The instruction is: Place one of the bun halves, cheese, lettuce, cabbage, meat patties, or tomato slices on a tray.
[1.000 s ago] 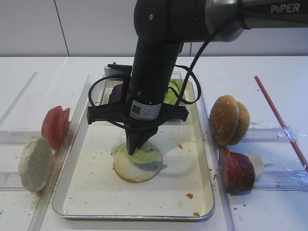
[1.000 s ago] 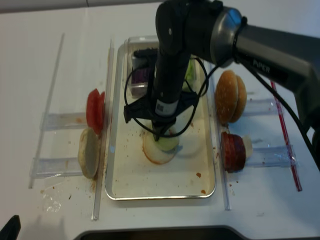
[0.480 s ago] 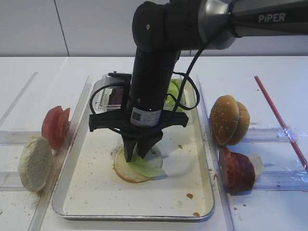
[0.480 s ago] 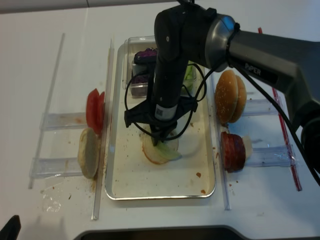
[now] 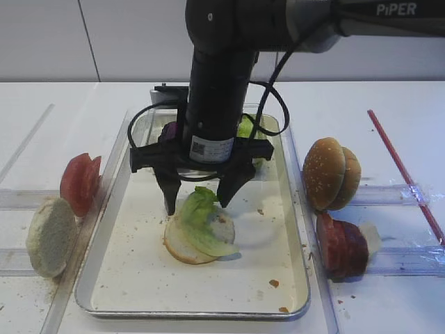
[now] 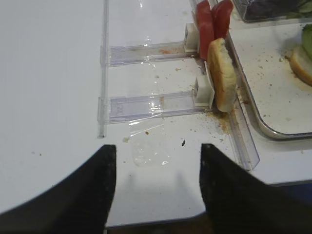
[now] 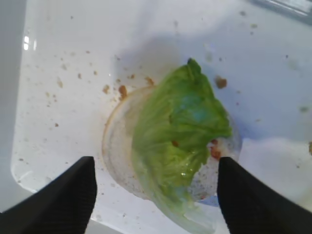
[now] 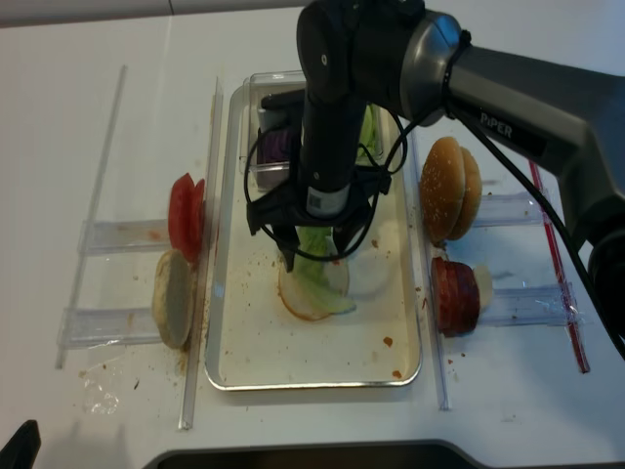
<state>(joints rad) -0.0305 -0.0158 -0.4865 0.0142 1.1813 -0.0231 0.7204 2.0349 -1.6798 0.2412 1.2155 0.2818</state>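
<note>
A green lettuce leaf lies loose on a pale bun base in the middle of the silver tray. My right gripper hangs just above it, open, with one finger on each side and nothing held. The right wrist view shows the lettuce draped over the bun base, with the gripper spread wide around them. My left gripper is open and empty over the white table, near the rack with another bun base and tomato slices.
A clear box at the tray's far end holds purple cabbage and more green leaves. Left racks carry tomato slices and a bun base. Right racks carry sesame bun tops and meat patties. A red rod lies far right.
My right gripper was shut on the lettuce over the bun base. It has opened wide, and the leaf now rests free on the bun.
</note>
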